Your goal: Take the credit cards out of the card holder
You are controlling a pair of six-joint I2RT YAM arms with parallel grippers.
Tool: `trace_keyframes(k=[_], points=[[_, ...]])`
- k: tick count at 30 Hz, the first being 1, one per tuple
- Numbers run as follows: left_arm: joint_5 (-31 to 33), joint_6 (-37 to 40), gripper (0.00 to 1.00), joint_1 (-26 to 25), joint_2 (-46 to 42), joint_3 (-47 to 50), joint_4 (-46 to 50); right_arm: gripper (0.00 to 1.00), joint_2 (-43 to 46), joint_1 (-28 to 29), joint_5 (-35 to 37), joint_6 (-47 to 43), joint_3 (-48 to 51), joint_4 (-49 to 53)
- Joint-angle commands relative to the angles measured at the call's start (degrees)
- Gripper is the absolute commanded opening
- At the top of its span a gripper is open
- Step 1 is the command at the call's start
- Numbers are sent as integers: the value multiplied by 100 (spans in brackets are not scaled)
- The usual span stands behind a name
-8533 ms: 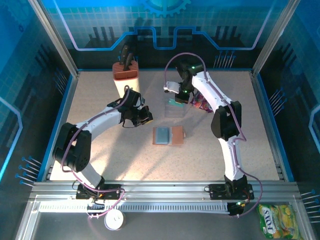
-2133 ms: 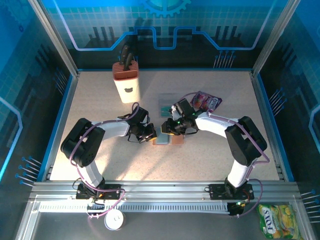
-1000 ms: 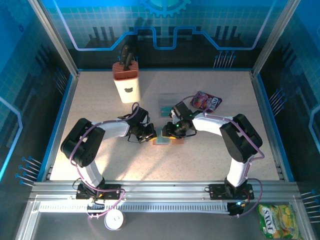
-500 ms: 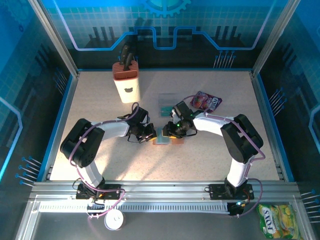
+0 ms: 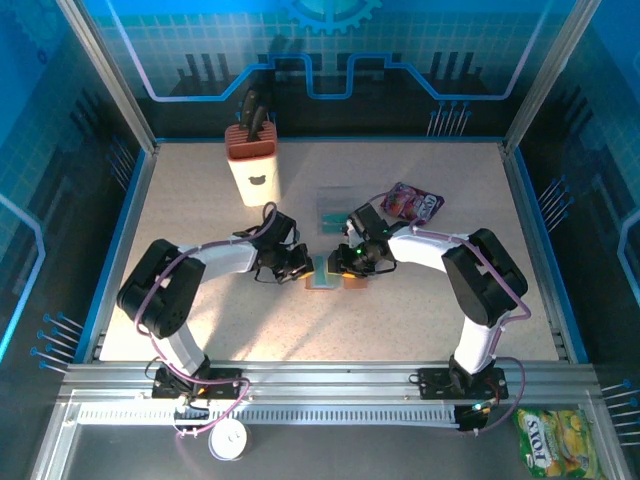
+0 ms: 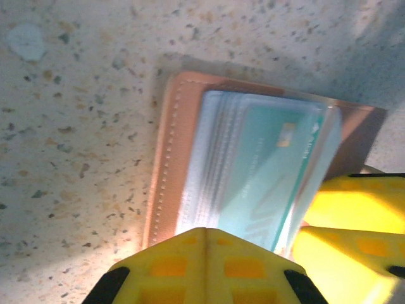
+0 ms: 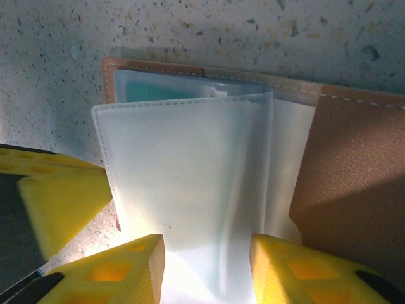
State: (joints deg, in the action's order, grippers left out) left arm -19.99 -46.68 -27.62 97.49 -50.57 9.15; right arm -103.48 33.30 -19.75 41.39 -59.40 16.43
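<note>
The card holder (image 5: 330, 281) lies open mid-table, tan rim (image 6: 166, 158) around clear sleeves (image 7: 190, 164). A teal credit card (image 6: 272, 168) sits inside a sleeve, and its edge peeks out at the top (image 7: 158, 85). My left gripper (image 5: 301, 268) (image 6: 205, 233) is shut, its tips just over the holder's left side. My right gripper (image 5: 345, 264) (image 7: 205, 253) hovers over the sleeves with its jaws apart, and the sleeve passes under both fingers. The brown flap (image 7: 354, 171) lies beside it. Another teal card (image 5: 331, 216) lies on the table behind.
A purple snack packet (image 5: 412, 203) lies right of the loose card. A knife block (image 5: 253, 162) stands at the back left. Blue walls ring the table (image 5: 200, 330), with free room in front of the holder.
Both arms have moved down to the holder. The sleeve leaf between the two grippers stands slightly more upright than a second ago.
</note>
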Motion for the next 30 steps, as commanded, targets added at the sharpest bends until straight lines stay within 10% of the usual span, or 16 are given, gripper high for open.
trace_keyframes(k=[1, 30], points=[[-166, -155, 3, -42, -245, -176, 111, 41, 145, -69, -42, 27, 86, -34], [-833, -818, 17, -42, 195, 62, -992, 41, 71, -113, -127, 54, 133, -105]])
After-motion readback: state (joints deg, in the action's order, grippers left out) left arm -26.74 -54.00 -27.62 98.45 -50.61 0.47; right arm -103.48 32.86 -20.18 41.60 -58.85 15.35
